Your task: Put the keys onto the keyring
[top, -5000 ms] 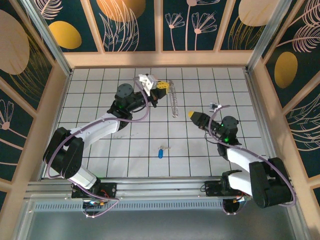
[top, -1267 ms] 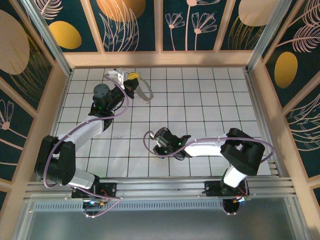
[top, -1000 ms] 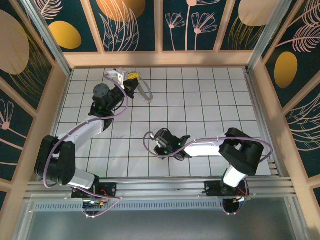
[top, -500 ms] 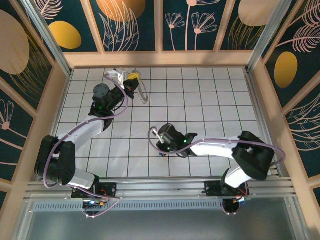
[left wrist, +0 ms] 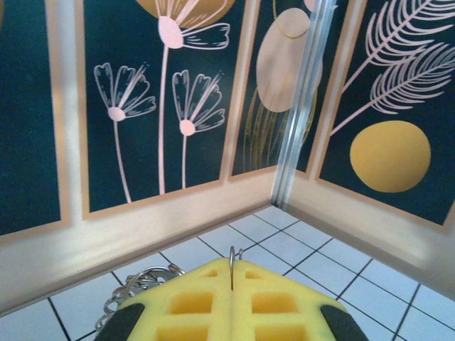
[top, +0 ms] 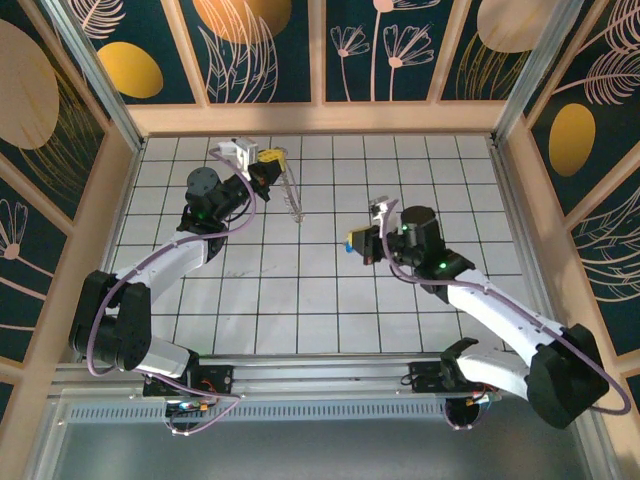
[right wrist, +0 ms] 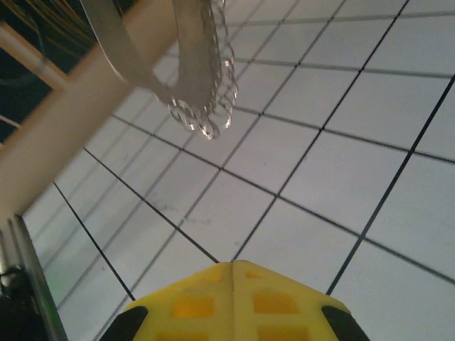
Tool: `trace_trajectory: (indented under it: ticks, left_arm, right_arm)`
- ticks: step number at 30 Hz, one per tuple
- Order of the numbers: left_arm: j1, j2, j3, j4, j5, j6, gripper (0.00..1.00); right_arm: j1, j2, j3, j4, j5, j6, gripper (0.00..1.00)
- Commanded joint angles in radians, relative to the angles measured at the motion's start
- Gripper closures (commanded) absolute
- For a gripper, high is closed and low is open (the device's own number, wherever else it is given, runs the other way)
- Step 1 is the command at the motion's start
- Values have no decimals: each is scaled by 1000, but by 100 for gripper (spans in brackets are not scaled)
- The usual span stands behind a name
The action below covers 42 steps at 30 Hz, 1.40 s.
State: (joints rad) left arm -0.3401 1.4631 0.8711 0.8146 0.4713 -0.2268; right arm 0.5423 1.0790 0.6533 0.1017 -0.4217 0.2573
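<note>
**Keyring aloft at left, blue key pinched at right**

At the far left of the tiled table (top: 450, 180), your left gripper (top: 266, 160) has its yellow pads (left wrist: 192, 302) pressed together on the keyring (top: 288, 195). The left wrist view shows the thin wire standing upright in the seam between them. From that grip the hoop hangs almost edge-on to the overhead camera, slanting toward the middle of the table. It appears to be lifted clear of the tiles. Its rim carries a fringe of small metal links.

Treat the ring as light and stiff in the wire, with a loose fringe that will likely swing and snag. A wire this thin and smooth may pivot between the pads if you push against it. Meet it on a bare stretch of rim close to the held point, not out at the dangling end.

Further right, well apart from the hoop, the key (top: 348, 243) shows as a blue speck at the tip of your right gripper (top: 358, 240). The jaws look shut on it. The blade is hidden, so you cannot tell which way it points.

Judge the key small, hard, light and slippery. A hold across the flat blue head seems safest, leaving free the end to be threaded.
</note>
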Motion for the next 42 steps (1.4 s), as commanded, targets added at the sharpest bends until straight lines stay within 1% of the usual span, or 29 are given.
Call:
trace_trajectory:
  ticks: [1, 5, 15, 19, 23, 25, 33, 42]
  left_arm:
    - [7, -3, 41, 44, 73, -29, 100]
    - [6, 7, 43, 43, 106, -42, 100]
    - [2, 41, 45, 84, 213, -99, 100]
    - [-32, 45, 45, 69, 250, -61, 100]
    - [-101, 37, 71, -52, 235, 67, 100]
    - [-122, 42, 87, -84, 240, 95, 100]
    - [-152, 58, 96, -63, 298, 99, 100]
    - [-180, 88, 185, -91, 349, 106, 100]
  right_arm:
    - [-76, -35, -14, 118, -177, 68, 100]
    - [-146, -35, -29, 217, -271, 141, 100]
    - [-254, -30, -95, 431, -403, 297, 100]
    - [-271, -30, -93, 449, -407, 307, 100]
    - [-284, -32, -90, 477, -406, 316, 100]
    - [-291, -33, -90, 498, -400, 321, 100]
    - [-315, -50, -98, 572, -355, 318, 100]
    - [-324, -73, -90, 633, -345, 306, 100]
